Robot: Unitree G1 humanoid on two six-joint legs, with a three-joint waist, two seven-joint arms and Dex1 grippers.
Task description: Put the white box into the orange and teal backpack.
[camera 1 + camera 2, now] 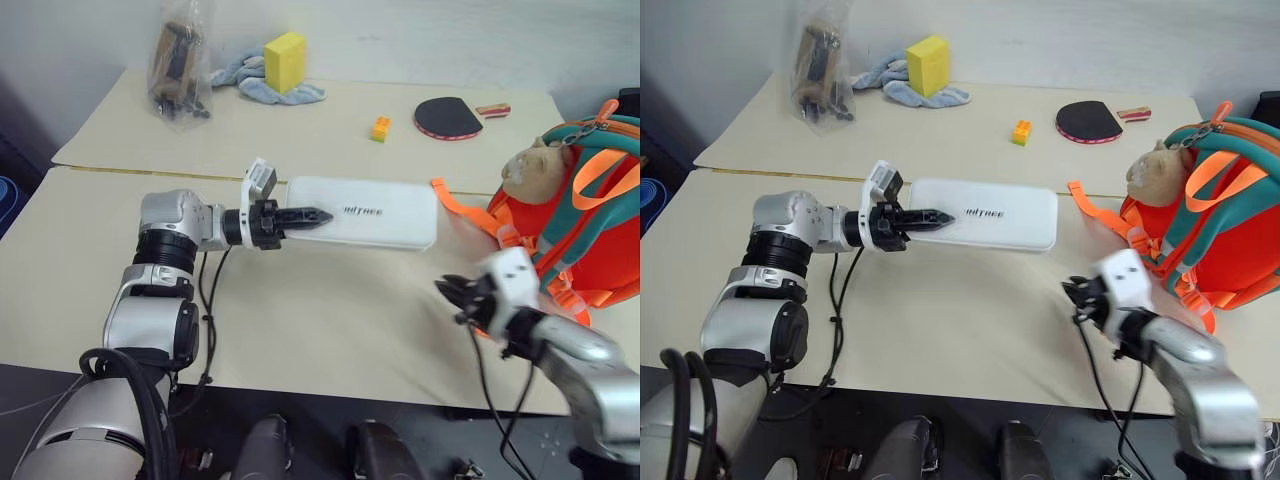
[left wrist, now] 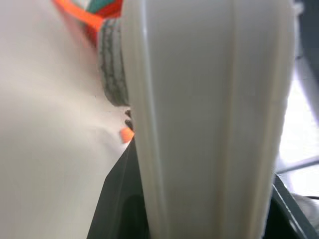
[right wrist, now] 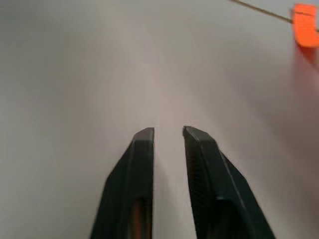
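Observation:
The white box [image 1: 375, 212], long and flat with small dark lettering, hangs level just above the table. My left gripper [image 1: 318, 215] points sideways and is shut on the box's left end. In the left wrist view the box [image 2: 209, 124] stands between the dark fingers [image 2: 119, 199]. The orange and teal backpack [image 1: 600, 240] lies at the right with a tan plush toy [image 1: 528, 170] on it, and an orange strap reaches toward the box. My right gripper [image 1: 450, 290] hovers over the table in front of the backpack. Its fingers stand slightly open [image 3: 168, 132] with nothing between them.
At the back of the beige table [image 1: 300, 320] are a yellow sponge block [image 1: 285, 60] on a bluish cloth [image 1: 250, 80], a clear bag of dark items [image 1: 180, 65], a small orange and yellow brick [image 1: 381, 128] and a black paddle [image 1: 448, 117].

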